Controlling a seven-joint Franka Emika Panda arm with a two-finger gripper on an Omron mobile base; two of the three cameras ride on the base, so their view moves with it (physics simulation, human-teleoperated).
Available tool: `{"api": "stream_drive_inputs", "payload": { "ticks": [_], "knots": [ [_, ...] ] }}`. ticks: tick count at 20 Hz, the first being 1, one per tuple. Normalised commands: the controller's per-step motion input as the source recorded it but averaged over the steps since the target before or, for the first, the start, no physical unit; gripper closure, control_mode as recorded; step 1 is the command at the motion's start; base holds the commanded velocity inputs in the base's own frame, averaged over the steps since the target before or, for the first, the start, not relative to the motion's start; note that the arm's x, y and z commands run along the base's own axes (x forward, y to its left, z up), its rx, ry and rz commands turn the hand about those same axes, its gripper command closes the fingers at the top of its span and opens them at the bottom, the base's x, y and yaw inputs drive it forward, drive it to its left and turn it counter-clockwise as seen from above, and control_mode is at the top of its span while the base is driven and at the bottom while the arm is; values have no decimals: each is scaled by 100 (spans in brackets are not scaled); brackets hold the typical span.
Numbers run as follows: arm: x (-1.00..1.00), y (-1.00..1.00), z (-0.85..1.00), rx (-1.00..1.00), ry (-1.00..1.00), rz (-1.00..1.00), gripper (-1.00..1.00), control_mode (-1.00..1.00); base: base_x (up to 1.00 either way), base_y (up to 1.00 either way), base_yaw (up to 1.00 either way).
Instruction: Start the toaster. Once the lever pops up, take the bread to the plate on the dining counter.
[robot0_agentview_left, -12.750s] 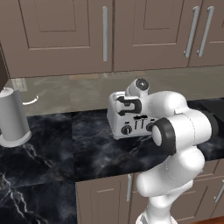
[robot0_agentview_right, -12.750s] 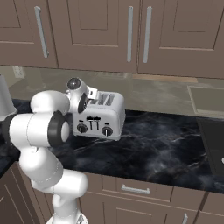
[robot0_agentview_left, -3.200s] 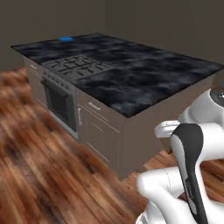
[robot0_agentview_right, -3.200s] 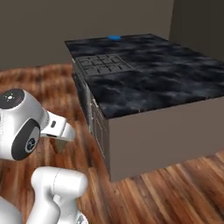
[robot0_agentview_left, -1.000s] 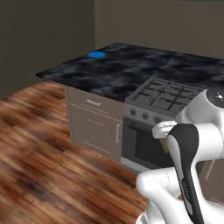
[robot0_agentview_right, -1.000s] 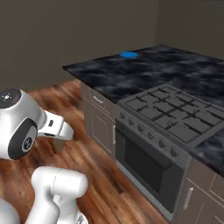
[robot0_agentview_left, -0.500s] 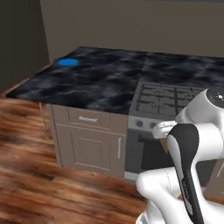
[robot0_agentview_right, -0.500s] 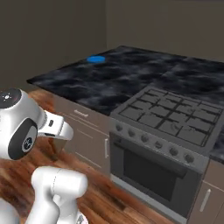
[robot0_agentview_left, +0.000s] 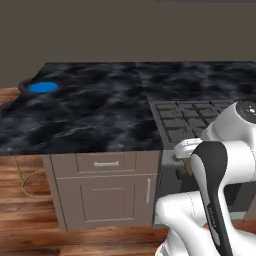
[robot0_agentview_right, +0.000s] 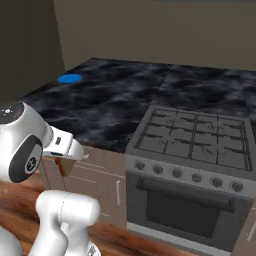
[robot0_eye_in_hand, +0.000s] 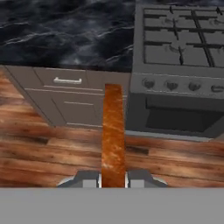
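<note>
The dining counter (robot0_agentview_left: 100, 115), a wide black marble slab, spans the middle of the left base view, with a stove (robot0_agentview_right: 192, 145) set in at its right. The blue plate (robot0_agentview_left: 43, 87) lies on the slab at the left edge of that view, well apart from the arm. Low in the hand view, the gripper (robot0_eye_in_hand: 113, 178) is clenched on the bread (robot0_eye_in_hand: 113, 135), held edge-on over the wooden floor (robot0_eye_in_hand: 43, 153) (crust toward the camera). By my judgement the carry to the plate is under way; next the base must close on the counter so the arm can reach over and lower the slice flat onto the plate.
</note>
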Motion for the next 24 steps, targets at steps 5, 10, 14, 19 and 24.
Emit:
{"api": "stream_drive_inputs", "payload": {
  "ticks": [5,10,14,19,24],
  "knots": [
    [0,0,0,0,0,0,100,100,78,100,-46],
    [0,0,0,0,0,0,100,100,37,100,-31],
    [0,0,0,0,0,0,100,100,2,100,-17],
    [0,0,0,0,0,0,100,100,0,100,-10],
    [0,0,0,0,0,0,100,100,0,100,-10]
  ]
}}
